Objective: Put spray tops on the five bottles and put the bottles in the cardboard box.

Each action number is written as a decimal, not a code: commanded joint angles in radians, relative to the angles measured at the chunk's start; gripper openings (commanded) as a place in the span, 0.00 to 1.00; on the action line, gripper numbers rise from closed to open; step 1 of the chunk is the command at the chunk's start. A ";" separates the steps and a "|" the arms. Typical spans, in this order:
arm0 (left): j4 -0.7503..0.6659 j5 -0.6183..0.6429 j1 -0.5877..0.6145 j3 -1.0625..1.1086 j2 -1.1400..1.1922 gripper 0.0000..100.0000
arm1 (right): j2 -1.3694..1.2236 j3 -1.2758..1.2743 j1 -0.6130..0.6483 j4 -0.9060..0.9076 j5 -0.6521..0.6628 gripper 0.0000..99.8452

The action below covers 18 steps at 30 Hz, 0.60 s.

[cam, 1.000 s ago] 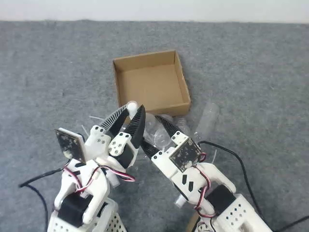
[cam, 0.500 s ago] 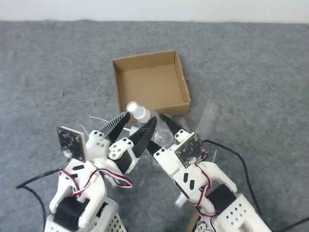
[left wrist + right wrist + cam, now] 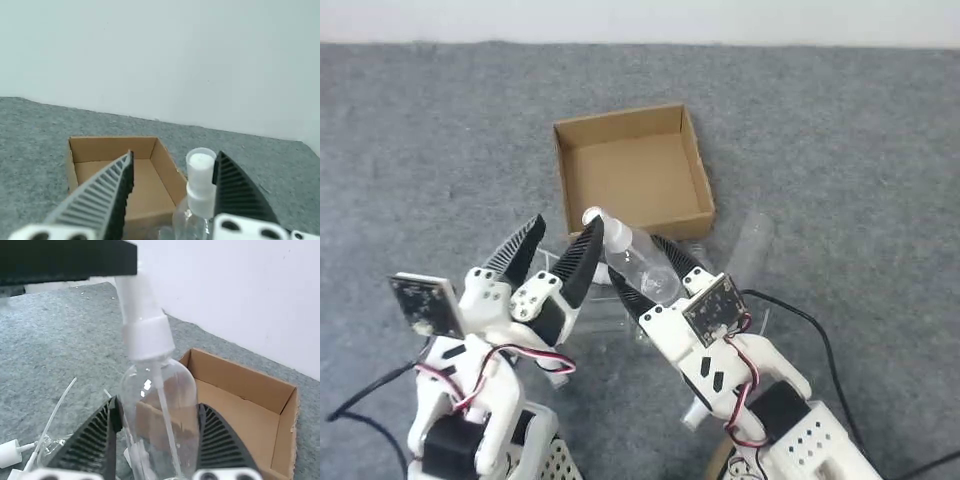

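Left gripper (image 3: 566,225): spread wide and holding nothing. Its fingers stand either side of the spray top, and the left wrist view shows a gap on the left side only.
Spray top (image 3: 610,232): white, seated on the bottle's neck and pointing towards the box. Its dip tube runs down inside the clear body. I cannot tell whether it is screwed fully home.
Bottle (image 3: 645,268): small, clear and empty, held off the mat just short of the box's near wall.
Right gripper (image 3: 632,261): pinching the bottle across the widest part of its body, one finger on each side.
Box (image 3: 563,172): open cardboard, nothing inside, just beyond the bottle.
Spare bottle (image 3: 752,243): clear, lying on the mat to the right, no top on it.
Handling: the bottle is probably very light thin plastic – smooth, slippery and quick to dent if squeezed hard. The mid-body hold suits carrying. For any twisting, the ribbed white collar looks the better grip – not the thin nozzle head.
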State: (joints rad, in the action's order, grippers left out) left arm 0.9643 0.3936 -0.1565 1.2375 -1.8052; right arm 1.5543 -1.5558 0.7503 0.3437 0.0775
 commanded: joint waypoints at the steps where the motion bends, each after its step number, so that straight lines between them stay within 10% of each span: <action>1: 0.008 -0.011 -0.035 -0.036 -0.020 0.24 | 0.030 0.023 -0.013 -0.012 -0.012 0.01; 18: 0.107 -0.170 -0.098 -0.005 -0.020 0.24 | 0.030 0.020 -0.013 -0.002 -0.012 0.01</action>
State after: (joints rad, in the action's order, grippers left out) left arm 1.0595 0.2340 -0.2654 1.2390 -1.8052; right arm 1.5543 -1.5558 0.7503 0.3437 0.0775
